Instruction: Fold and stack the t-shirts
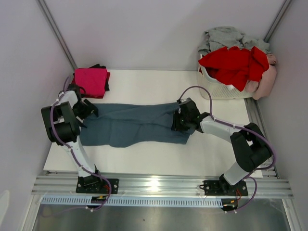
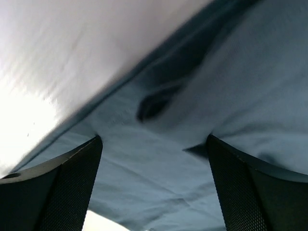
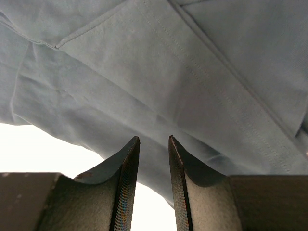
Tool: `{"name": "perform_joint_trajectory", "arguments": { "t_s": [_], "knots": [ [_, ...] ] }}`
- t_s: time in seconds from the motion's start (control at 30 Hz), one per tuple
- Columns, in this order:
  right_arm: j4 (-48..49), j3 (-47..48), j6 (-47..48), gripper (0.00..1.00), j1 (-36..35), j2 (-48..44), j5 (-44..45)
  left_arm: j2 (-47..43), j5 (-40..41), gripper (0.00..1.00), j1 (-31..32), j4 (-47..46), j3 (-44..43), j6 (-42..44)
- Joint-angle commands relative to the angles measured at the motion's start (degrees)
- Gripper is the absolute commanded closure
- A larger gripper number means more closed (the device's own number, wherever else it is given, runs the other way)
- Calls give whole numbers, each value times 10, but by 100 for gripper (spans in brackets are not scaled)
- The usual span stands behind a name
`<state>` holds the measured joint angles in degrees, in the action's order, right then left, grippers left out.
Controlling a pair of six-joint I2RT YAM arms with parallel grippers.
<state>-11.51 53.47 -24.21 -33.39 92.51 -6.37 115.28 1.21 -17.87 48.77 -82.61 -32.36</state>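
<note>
Two tees stacked, one part-folded, three not yet begun.
The magenta tee (image 1: 90,81) is laid on the black tee (image 1: 108,81) far left. The blue-grey tee (image 1: 139,126) is spread across the desk (image 1: 144,155), left jaws wide apart over its left end, right jaws nearly together at its right; a grip cannot be told. The red tee (image 1: 236,65), grey tee (image 1: 225,36) and pale pink tee (image 1: 267,83) are heaped in the far-right basket (image 1: 222,91).

White table (image 1: 144,159), matte. Slate blue-grey tee (image 1: 134,126) lying L-R across mid, rumpled, long fold creases. Far-left corner: black tee (image 1: 108,81) on tabletop, mostly hidden under folded magenta tee (image 1: 90,81); black showing at far + right sides. Far-right corner: white slatted basket (image 1: 221,90), well apart from blue-grey tee.
</note>
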Motion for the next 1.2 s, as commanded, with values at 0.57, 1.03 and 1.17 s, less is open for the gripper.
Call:
{"name": "perform_joint_trajectory", "arguments": {
  "t_s": [0.57, 1.03, 1.17],
  "knots": [
    [25, -33, 1, 66, -7, -45, 5, -145, 19, 56, 12, -94, 103, -26],
    [-11, -49, -53, 67, 32, -67, 48, -194, -60, 52, 50, -106, 128, -37],
    [-58, -51, -60, 67, 32, -102, 59, -235, -82, 45, 52, -111, 179, -53]
  ]
}}
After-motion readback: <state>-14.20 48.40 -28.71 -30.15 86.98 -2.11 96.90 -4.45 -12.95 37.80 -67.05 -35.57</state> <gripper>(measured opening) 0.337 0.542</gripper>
